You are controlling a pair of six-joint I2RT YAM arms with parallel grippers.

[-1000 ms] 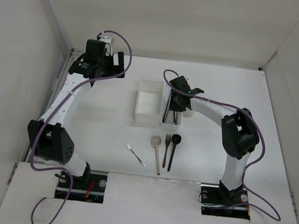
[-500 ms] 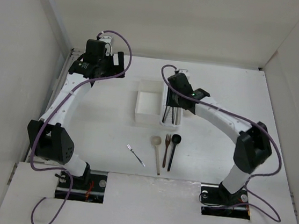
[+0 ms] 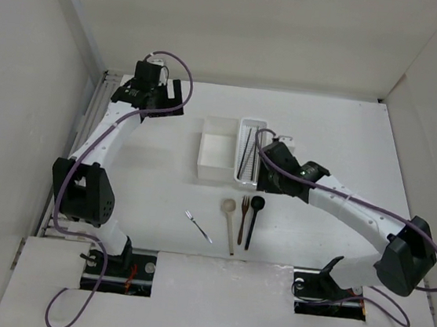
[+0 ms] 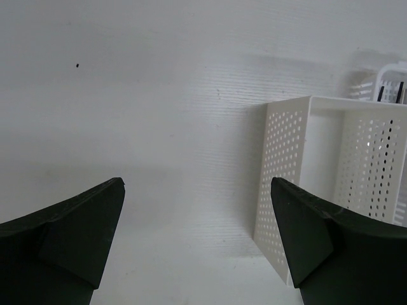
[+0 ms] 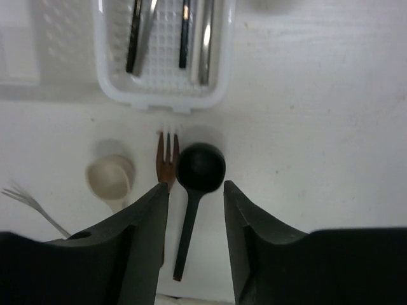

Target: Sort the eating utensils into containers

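The right tool is hovering, jaws partly apart and empty, over the black spoon and brown wooden fork. These are lying mid-worktop toward the near edge, just short of the perforated tray holding chopsticks, with the pale wooden spoon alongside. In the wrist view its finger is hiding the wooden fork's handle and the silver fork's end, while the left tool is gaping wide and empty by the far-left corner, facing the white square box.

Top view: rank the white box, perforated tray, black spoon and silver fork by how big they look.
1. white box, largest
2. perforated tray, about the same length but narrower
3. black spoon
4. silver fork, smallest
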